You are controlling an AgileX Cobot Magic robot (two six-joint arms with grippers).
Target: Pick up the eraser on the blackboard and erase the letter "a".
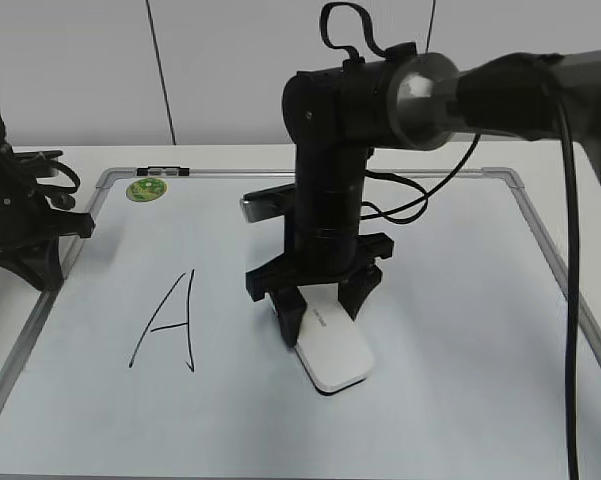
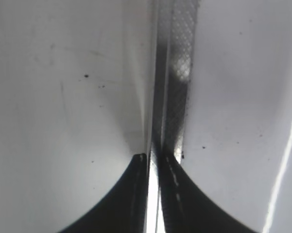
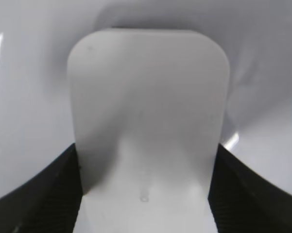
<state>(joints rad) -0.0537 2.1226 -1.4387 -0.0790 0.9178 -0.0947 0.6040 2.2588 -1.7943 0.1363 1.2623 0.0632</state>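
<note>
the eraser (image 1: 332, 352), a white rounded block, lies flat on the blackboard (image 1: 460, 330) near its middle, long axis running toward the camera and slightly right; in the right wrist view it fills the centre (image 3: 148, 121) with a dark fingertip at each long edge. the right gripper (image 1: 318, 302) stands upright over the eraser's far end, 1 finger on either side, jaws parted to about the block's width and touching or all but touching its sides; whether they press on it yet cannot be told. only the far part of the block lies between the fingers, the near part projecting free toward the camera. judged risks: (1) with the hold so close to 1 end, the smooth plastic may pivot or slip out as it is lifted or dragged; (2) the capital "A" (image 1: 168, 322) lies just left of the eraser, and a stroke that drifts left would smear it; (3) no lowercase letter "a" is visible in any view, perhaps hidden by arm or eraser, so the stroke's target is uncertain. a green magnet (image 1: 146, 189) sits at the board's far left corner. the left gripper (image 2: 153, 167) rests well apart at the board's left edge, fingers together over the frame
</note>
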